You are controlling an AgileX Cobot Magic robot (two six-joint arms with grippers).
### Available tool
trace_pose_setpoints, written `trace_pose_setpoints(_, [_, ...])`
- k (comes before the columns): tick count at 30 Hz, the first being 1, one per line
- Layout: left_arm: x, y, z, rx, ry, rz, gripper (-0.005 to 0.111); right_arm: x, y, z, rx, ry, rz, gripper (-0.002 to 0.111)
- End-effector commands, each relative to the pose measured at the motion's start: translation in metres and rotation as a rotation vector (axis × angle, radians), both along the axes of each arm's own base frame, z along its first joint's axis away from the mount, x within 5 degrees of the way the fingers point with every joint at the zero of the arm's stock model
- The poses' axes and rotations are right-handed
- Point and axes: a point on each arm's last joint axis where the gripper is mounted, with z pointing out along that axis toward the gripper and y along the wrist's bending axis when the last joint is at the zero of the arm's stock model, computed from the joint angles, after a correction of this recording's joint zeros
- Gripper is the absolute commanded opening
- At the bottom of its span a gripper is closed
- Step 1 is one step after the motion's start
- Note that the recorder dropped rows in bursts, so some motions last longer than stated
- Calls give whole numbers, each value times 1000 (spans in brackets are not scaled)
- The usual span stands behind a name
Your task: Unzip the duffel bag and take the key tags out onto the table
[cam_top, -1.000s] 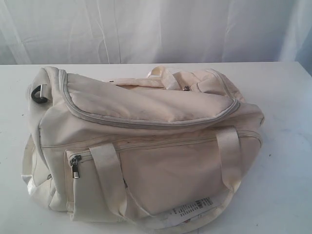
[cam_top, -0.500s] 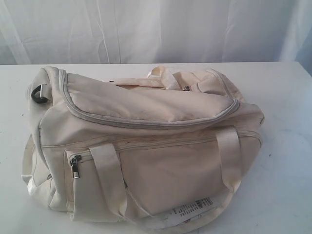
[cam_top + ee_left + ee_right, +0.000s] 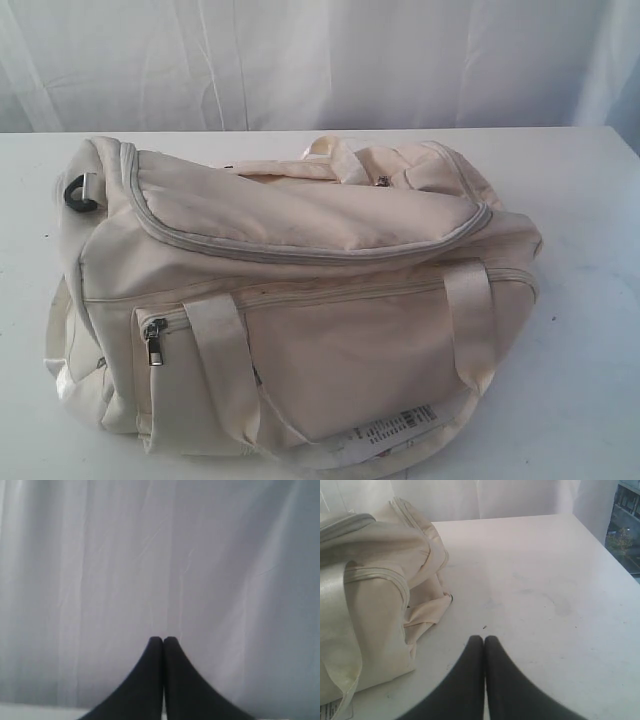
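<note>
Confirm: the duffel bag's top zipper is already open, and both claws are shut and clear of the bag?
No. The exterior view shows the top zipper of the duffel bag closed along the flap. Both the left claw and the right claw are shut and clear of the bag.

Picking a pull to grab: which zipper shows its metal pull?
The straight front zipper on the bag: its pull hangs at the left end in the exterior view. The curved top zipper shows none along its visible run.
</note>
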Motion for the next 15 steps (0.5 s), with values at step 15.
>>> trace_pose_setpoints(15, [99,-46,70,496,64,-430,0,0,0,-1,-6,-4,-2,0])
